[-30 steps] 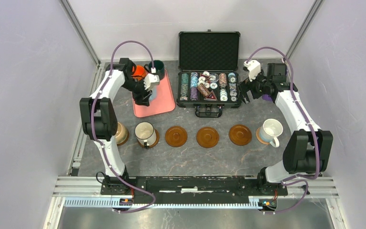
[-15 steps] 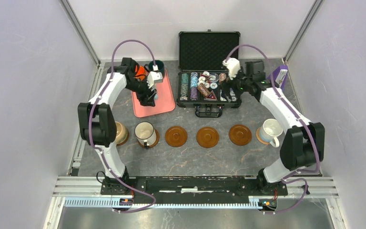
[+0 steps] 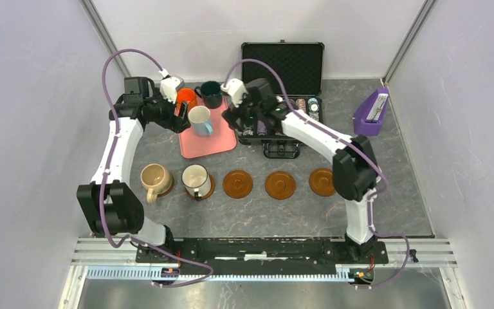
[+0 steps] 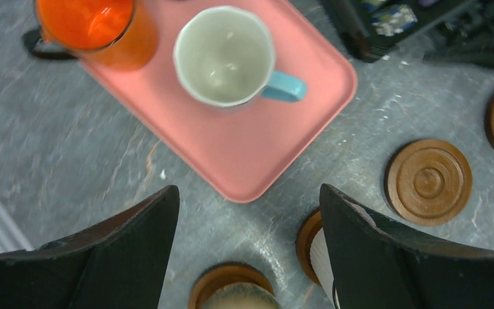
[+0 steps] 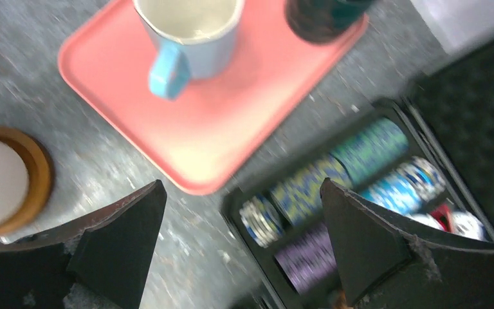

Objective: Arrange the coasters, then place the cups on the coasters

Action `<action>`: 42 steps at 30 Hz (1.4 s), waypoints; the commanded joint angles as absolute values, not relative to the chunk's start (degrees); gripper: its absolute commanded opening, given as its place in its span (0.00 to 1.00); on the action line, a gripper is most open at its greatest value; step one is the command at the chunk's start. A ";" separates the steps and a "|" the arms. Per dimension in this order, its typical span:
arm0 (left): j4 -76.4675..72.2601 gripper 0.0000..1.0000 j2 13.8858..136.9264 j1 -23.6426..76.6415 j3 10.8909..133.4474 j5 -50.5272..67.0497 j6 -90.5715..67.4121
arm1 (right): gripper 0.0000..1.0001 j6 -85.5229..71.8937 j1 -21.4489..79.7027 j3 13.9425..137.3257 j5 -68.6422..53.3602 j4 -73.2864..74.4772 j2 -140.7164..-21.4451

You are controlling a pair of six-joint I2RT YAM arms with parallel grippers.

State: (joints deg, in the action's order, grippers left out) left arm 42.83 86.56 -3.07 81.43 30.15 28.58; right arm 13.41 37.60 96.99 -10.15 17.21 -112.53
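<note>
Done: coasters (image 3: 237, 183) in a row on tabletop (image 3: 264, 219); tan mug (image 3: 154, 178) & dark-rimmed white mug (image 3: 196, 180) each sit on one.
To do: I count 3 bare coasters; blue mug (image 4: 225, 55), orange mug (image 4: 93, 26) & green mug (image 3: 211, 93) wait on pink tray (image 4: 251, 148) (right elbow hides the row's end, can't tell there).
Left fingers (image 4: 116, 257): wide open, empty; blue mug ahead of them, not between.
Right fingers (image 5: 116, 244): open, empty, over tray's near corner by chip case (image 3: 283, 64); blue mug ahead too.
</note>
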 commanded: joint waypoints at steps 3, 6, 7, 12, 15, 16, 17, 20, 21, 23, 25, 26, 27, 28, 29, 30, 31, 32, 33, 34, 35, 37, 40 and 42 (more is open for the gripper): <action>37.62 0.87 80.96 -4.19 76.72 17.16 14.86 | 0.97 4.80 43.32 107.59 -6.09 12.54 -122.05; 36.47 0.87 78.56 -5.47 73.80 16.59 13.38 | 0.95 3.96 45.59 110.08 -5.44 11.21 -125.40; 36.01 0.87 77.98 -5.66 72.75 16.17 12.84 | 0.95 3.83 46.14 110.67 -4.75 10.55 -126.30; 34.37 0.88 75.74 -7.05 70.07 15.40 9.10 | 0.89 2.56 47.84 113.73 -1.52 7.74 -131.13; 34.02 0.88 75.15 -8.45 70.03 15.85 6.78 | 0.84 2.46 48.47 114.73 -0.93 5.71 -133.25; 33.94 0.88 75.08 -8.73 70.15 15.61 6.30 | 0.82 2.46 48.56 114.76 -0.88 4.66 -133.68; 34.00 0.88 75.07 -9.08 70.37 15.56 5.85 | 0.81 2.46 48.62 114.86 -0.83 3.64 -134.18; 34.16 0.88 74.97 -9.69 70.76 15.60 5.73 | 0.79 2.29 48.65 114.95 -0.35 0.68 -135.42; 34.19 0.88 74.83 -9.79 70.80 15.64 5.77 | 0.77 2.29 48.63 114.96 -0.22 0.44 -135.60; 34.28 0.88 74.73 -10.10 70.84 15.78 5.71 | 0.72 2.31 48.66 114.96 1.37 -1.24 -135.98; 34.28 0.88 74.86 -10.19 70.84 15.89 5.78 | 0.66 2.29 48.65 114.96 1.09 -1.38 -136.05; 34.28 0.88 75.03 -10.28 70.92 15.91 5.74 | 0.63 2.18 48.59 114.89 0.88 -1.41 -136.05; 34.27 0.88 75.27 -10.28 71.08 15.99 5.69 | 0.60 2.06 48.51 114.83 0.47 -1.49 -135.97; 34.27 0.88 75.68 -10.28 71.31 16.20 5.65 | 0.57 2.02 48.52 114.71 0.19 -1.78 -135.97; 34.25 0.88 75.97 -10.28 71.51 16.39 5.54 | 0.54 2.07 48.54 114.52 0.13 -2.12 -135.89; 34.27 0.88 76.41 -10.28 71.95 16.58 5.54 | 0.51 2.02 48.53 114.45 0.17 -2.39 -135.94; 34.38 0.88 76.80 -10.22 72.40 16.82 5.66 | 0.49 2.07 48.52 114.39 0.13 -2.74 -135.88; 34.59 0.88 77.21 -10.27 72.80 16.87 5.70 | 0.47 2.16 48.52 114.31 -1.33 -3.01 -135.88; 34.80 0.88 77.49 -10.35 73.26 16.95 5.71 | 0.46 2.32 48.54 114.34 -1.33 -3.35 -135.98; 34.96 0.88 77.73 -10.27 73.61 16.96 5.88 | 0.46 2.44 48.45 114.26 -1.24 -3.57 -136.01; 35.00 0.88 78.01 -10.31 73.91 16.96 5.99 | 0.46 2.61 48.43 114.19 -1.23 -3.73 -136.09; 35.36 0.88 78.36 -10.35 74.29 16.96 6.26 | 0.45 2.64 48.18 114.08 -1.23 -3.78 -136.30; 35.77 0.88 78.75 -10.39 74.61 17.18 6.34 | 0.44 2.77 47.91 113.82 -1.53 -3.78 -136.54; 35.81 0.88 79.00 -10.37 74.79 17.31 6.41 | 0.42 3.05 47.82 113.67 -1.70 -3.74 -136.60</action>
State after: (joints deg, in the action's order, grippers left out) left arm 36.32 78.52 -9.98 72.07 16.56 8.60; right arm 2.79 48.23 112.07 -0.71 -0.45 -135.94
